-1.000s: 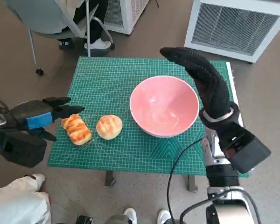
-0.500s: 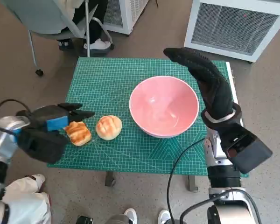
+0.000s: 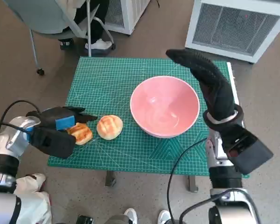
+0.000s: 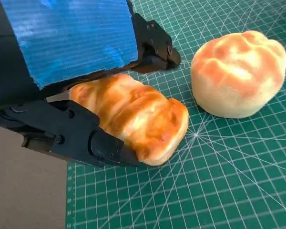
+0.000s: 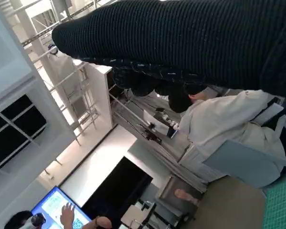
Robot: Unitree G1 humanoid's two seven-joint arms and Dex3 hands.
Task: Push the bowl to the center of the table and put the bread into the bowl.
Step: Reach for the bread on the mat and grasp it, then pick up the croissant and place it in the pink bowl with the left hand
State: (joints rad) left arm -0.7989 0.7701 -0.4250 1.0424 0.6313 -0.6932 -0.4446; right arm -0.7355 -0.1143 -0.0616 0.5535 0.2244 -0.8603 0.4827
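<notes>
The pink bowl (image 3: pixel 164 106) stands empty, right of the middle of the green mat (image 3: pixel 107 79). A round bun (image 3: pixel 109 127) (image 4: pixel 238 71) lies to the bowl's left. Further left lies a long bread roll (image 3: pixel 81 133) (image 4: pixel 133 119) near the mat's left front corner. My left hand (image 3: pixel 56 127) (image 4: pixel 71 52) covers that roll; its fingers (image 4: pixel 150 45) lie along one side and a black part is at the other, but it does not yet grip the roll on the mat. My right hand (image 3: pixel 210 84) (image 5: pixel 190 38) is raised flat beside the bowl's right rim, holding nothing.
A chair (image 3: pixel 51 18) with a person's shoes (image 3: pixel 99 44) under it stands beyond the table's far left. A white grilled unit (image 3: pixel 238 25) sits at the far right. A black cable (image 3: pixel 177 163) hangs off the front edge. The right wrist view shows a seated person (image 5: pixel 229 124).
My left hand has moved right over the long roll and begun to close round it; the roll has stayed in place. The right hand and bowl have barely moved.
</notes>
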